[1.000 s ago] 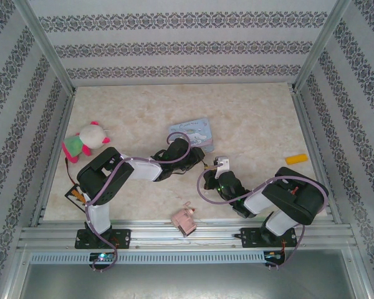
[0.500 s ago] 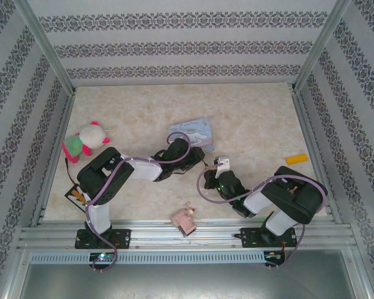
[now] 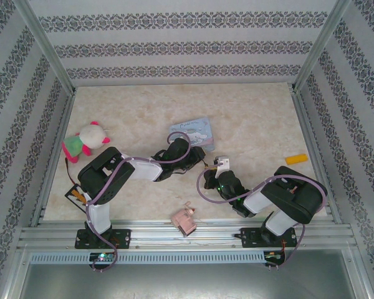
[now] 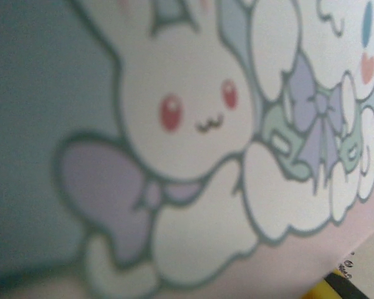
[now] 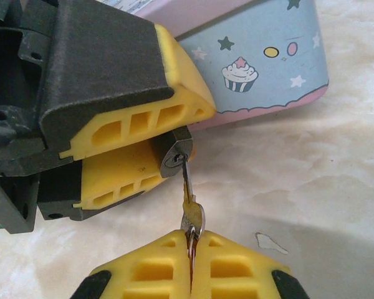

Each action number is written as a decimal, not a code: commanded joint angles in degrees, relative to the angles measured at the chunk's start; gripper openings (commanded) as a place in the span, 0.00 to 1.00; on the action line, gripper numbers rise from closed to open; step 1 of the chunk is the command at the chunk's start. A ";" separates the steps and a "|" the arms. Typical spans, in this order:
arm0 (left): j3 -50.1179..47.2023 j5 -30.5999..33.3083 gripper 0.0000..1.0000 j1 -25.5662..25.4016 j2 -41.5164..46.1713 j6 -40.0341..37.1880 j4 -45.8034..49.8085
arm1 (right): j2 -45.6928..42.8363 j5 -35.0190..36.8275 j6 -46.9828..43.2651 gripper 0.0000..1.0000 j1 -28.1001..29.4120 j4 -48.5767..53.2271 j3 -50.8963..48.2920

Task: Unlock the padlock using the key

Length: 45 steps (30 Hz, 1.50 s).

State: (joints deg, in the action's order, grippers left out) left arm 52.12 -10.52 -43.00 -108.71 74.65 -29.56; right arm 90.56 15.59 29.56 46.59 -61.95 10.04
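In the right wrist view, the yellow fingers [image 5: 143,118] of my left gripper [image 5: 184,142] are shut on the padlock [image 5: 173,156]. It is a small dark body whose silvery keyhole face points toward the camera; its shackle is hidden between the fingers. My right gripper [image 5: 191,235] is shut on the head and ring of the small silver key [image 5: 188,202]. The key's blade tip sits at the keyhole, with most of the blade still outside. From the top view, both grippers [image 3: 196,161] [image 3: 213,167] meet mid-table just in front of the blue tin.
The blue tin [image 3: 192,131] with a cartoon bunny lid [image 4: 187,112] lies right behind the padlock. A pink blocky object [image 3: 184,218] sits near the front rail. A plush toy [image 3: 87,139] is at the left and a yellow piece [image 3: 296,159] at the right.
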 commanded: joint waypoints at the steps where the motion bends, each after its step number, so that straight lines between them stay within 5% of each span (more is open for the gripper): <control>1: 0.62 -3.36 0.05 0.03 -1.70 3.48 -0.54 | -1.08 -0.04 -1.09 0.00 -0.70 -1.68 0.28; 34: -0.02 -3.83 0.05 0.02 -1.86 3.69 -2.03 | 0.31 -0.60 -1.27 0.00 -1.25 -1.94 1.82; 45: -0.12 -4.16 0.04 -0.05 -1.93 3.57 -2.09 | 0.49 -9.02 1.57 0.00 -5.89 -2.69 2.74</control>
State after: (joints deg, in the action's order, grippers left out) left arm 52.12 -10.48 -42.98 -109.08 75.33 -30.96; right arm 90.54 10.22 29.41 42.13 -61.93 10.83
